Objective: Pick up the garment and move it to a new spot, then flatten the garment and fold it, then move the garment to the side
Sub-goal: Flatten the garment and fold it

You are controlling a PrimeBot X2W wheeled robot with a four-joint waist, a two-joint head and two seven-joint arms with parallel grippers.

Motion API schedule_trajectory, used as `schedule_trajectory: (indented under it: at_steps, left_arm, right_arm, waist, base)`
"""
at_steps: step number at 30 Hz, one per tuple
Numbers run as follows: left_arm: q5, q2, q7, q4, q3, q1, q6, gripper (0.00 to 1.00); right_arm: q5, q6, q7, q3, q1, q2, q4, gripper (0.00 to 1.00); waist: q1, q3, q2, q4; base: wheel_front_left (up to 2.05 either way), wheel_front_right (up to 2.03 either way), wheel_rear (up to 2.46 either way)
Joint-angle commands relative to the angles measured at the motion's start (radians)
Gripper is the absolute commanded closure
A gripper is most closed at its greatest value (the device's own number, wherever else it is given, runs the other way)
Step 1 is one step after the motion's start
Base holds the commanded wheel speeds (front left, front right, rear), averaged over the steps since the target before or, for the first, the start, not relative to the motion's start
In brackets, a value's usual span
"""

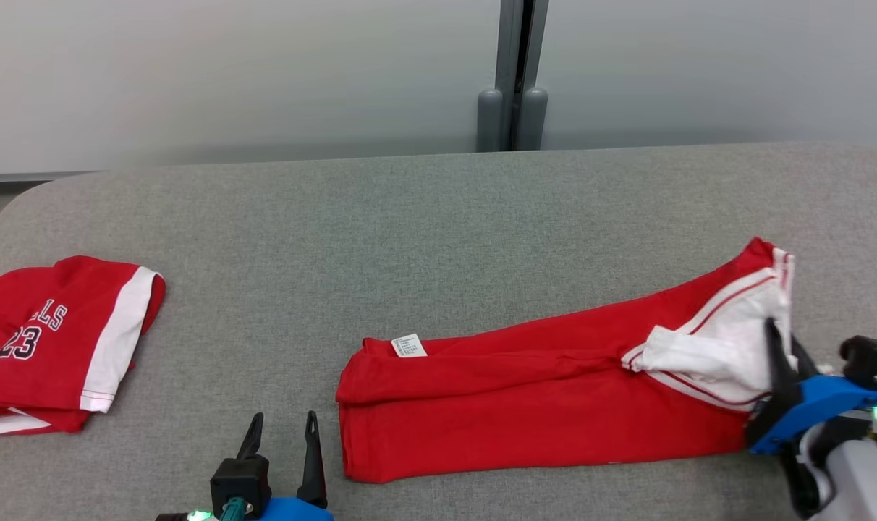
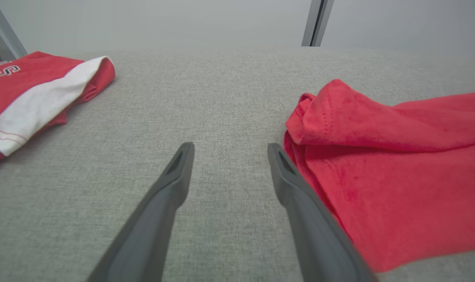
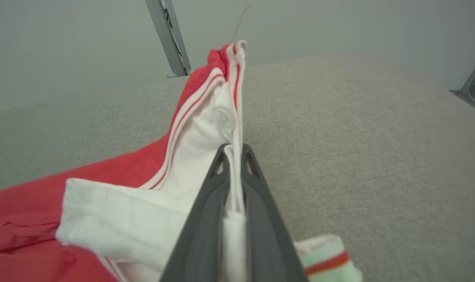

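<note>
The garment (image 1: 525, 401) is a red piece with a white, red-striped band at its right end, lying folded lengthwise across the grey table (image 1: 438, 217). My right gripper (image 1: 777, 340) is shut on that white band (image 3: 206, 156), whose edge stands pinched upright between the fingers (image 3: 257, 203). My left gripper (image 1: 282, 425) stands open at the front edge, just left of the garment's red left end (image 2: 378, 156), touching nothing. In the left wrist view its right finger (image 2: 296, 188) lies beside the red cloth's edge.
A second red and white garment (image 1: 55, 340) with "23" printed on it lies folded at the table's left edge. A grey post (image 1: 514, 72) stands behind the table against the pale wall. Bare grey surface stretches across the middle and back.
</note>
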Motion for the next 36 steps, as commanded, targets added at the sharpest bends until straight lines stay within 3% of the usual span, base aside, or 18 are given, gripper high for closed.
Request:
schedule_trajectory:
  at_steps: [1, 6, 12, 25, 26, 27, 32, 36]
  left_arm:
    - [-0.007, 0.0, 0.0, 0.002, -0.002, 0.009, -0.002, 0.0]
    - [-0.02, 0.0, 0.0, 0.016, -0.022, 0.019, -0.008, 0.0]
    - [-0.029, 0.0, 0.0, 0.032, -0.06, 0.024, -0.017, 0.0]
    - [-0.042, 0.0, 0.0, 0.05, -0.104, 0.047, -0.033, 0.0]
    - [-0.044, 0.0, 0.0, 0.048, -0.104, 0.049, -0.031, 0.0]
    - [-0.044, 0.0, 0.0, 0.047, -0.104, 0.05, -0.032, 0.0]
    - [-0.044, 0.0, 0.0, 0.045, -0.094, 0.054, -0.024, 0.0]
    - [-0.039, 0.0, 0.0, 0.037, -0.083, 0.048, -0.017, 0.0]
  right_arm:
    - [0.015, 0.0, -0.004, 0.02, 0.02, 0.035, -0.054, 1.0]
    - [0.104, 0.0, -0.004, 0.143, 0.074, 0.108, -0.182, 1.0]
    - [0.224, 0.0, 0.002, 0.308, 0.1, 0.145, -0.277, 1.0]
    - [0.318, 0.0, 0.012, 0.477, 0.04, 0.203, -0.208, 1.0]
    - [0.32, 0.0, 0.011, 0.483, 0.031, 0.206, -0.195, 0.62]
    - [0.324, 0.0, 0.01, 0.491, 0.022, 0.21, -0.189, 0.0]
    - [0.346, 0.0, 0.001, 0.515, -0.005, 0.221, -0.183, 0.0]
    - [0.322, 0.0, -0.004, 0.475, -0.013, 0.207, -0.192, 0.0]
  waist:
    - [0.0, -0.007, 0.0, -0.001]
    - [0.0, -0.025, 0.0, 0.016]
    - [0.0, -0.048, 0.0, 0.076]
    - [0.0, -0.067, 0.0, 0.271]
    - [0.0, -0.066, 0.0, 0.279]
    - [0.0, -0.064, 0.0, 0.284]
    - [0.0, -0.064, 0.0, 0.273]
    - [0.0, -0.076, 0.0, 0.233]
  base:
    - [0.0, 0.0, 0.0]
    - [0.0, 0.0, 0.0]
    - [0.0, 0.0, 0.0]
    - [0.0, 0.0, 0.0]
    - [0.0, 0.0, 0.0]
    - [0.0, 0.0, 0.0]
    - [0.0, 0.0, 0.0]
    - [0.0, 0.0, 0.0]
